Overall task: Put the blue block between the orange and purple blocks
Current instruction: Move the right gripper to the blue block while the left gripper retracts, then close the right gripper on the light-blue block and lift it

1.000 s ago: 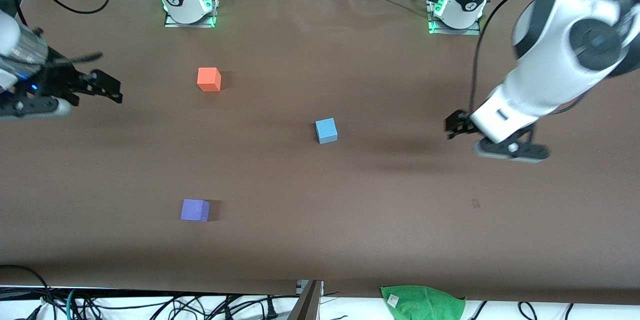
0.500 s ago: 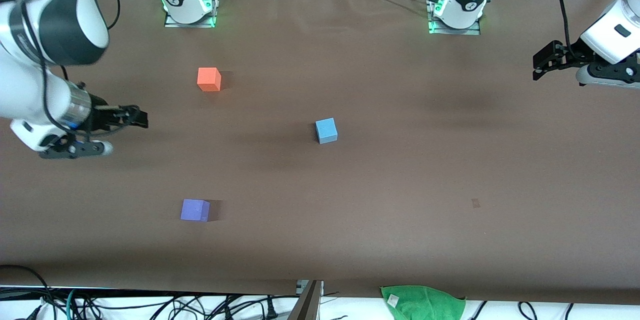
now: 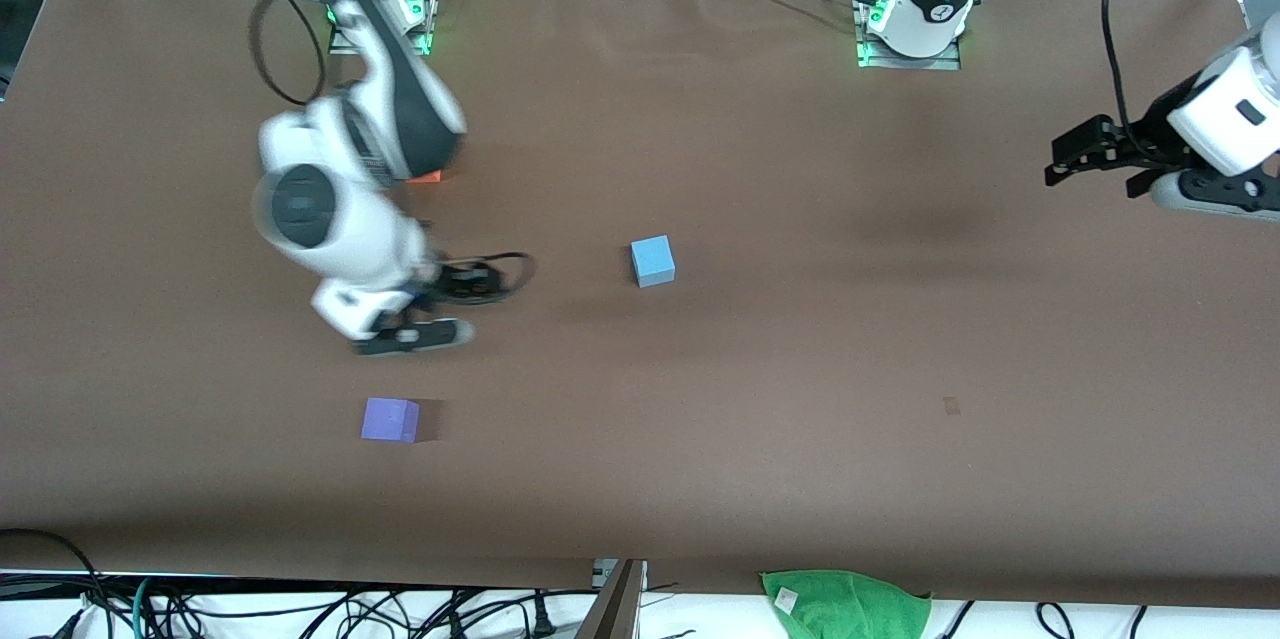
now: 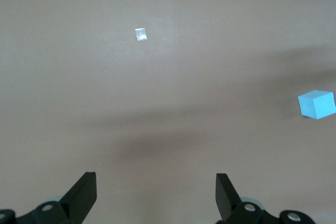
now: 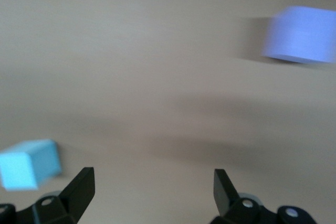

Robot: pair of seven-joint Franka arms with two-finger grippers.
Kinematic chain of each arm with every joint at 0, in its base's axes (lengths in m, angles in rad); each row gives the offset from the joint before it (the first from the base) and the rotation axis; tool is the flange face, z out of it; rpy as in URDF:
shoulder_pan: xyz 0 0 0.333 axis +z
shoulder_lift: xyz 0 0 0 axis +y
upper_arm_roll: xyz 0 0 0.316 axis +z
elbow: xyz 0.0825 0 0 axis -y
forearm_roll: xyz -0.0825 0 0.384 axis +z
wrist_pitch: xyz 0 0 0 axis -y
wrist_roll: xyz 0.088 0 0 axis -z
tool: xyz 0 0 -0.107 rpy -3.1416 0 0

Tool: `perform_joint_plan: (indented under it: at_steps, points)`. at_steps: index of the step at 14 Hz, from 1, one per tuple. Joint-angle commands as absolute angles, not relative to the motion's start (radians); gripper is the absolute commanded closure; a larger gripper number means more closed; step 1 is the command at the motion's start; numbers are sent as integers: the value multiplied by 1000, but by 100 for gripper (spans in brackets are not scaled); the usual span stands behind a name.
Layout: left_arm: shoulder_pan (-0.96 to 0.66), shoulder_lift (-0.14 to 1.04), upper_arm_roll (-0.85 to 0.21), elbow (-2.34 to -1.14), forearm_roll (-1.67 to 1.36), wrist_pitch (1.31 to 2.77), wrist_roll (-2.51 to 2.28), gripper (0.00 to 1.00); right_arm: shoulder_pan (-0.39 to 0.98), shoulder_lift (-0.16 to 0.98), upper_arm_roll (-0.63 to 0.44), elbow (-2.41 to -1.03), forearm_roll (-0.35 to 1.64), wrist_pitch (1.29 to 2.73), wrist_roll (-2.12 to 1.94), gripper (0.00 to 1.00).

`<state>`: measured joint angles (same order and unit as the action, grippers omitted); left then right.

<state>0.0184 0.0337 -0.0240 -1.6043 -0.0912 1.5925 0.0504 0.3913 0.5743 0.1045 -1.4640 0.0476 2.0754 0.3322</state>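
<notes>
The blue block (image 3: 652,261) sits near the table's middle; it also shows in the left wrist view (image 4: 316,104) and the right wrist view (image 5: 29,171). The purple block (image 3: 390,419) lies nearer the front camera, toward the right arm's end, and shows in the right wrist view (image 5: 302,34). The orange block (image 3: 430,178) is almost hidden under the right arm; only a sliver shows. My right gripper (image 3: 488,277) is open and empty over bare table between the blue block and the right arm's end (image 5: 152,195). My left gripper (image 3: 1075,154) is open and empty over the left arm's end (image 4: 156,195).
A green cloth (image 3: 845,604) lies at the table's near edge. A small pale mark (image 3: 951,406) is on the brown table cover, also in the left wrist view (image 4: 140,34). Cables hang below the near edge.
The right arm has swung in from its end of the table toward the blue block and now covers the orange block. The left gripper has drawn back to its end of the table.
</notes>
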Motion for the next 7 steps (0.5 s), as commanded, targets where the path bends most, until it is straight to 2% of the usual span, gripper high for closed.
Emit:
perform_joint_plan:
  at_steps: [1, 3, 7]
  points:
    - [28, 58, -32, -1501, -36, 1566, 34, 0, 524, 743, 95, -1269, 45, 2127, 490, 0]
    - [26, 61, -38, -1483, 31, 1552, 29, 0, 599, 825, 92, -1180, 38, 2183, 604, 0]
    - [8, 78, -49, -1482, 38, 1549, 28, 0, 684, 851, 74, -1210, -27, 2235, 635, 0]
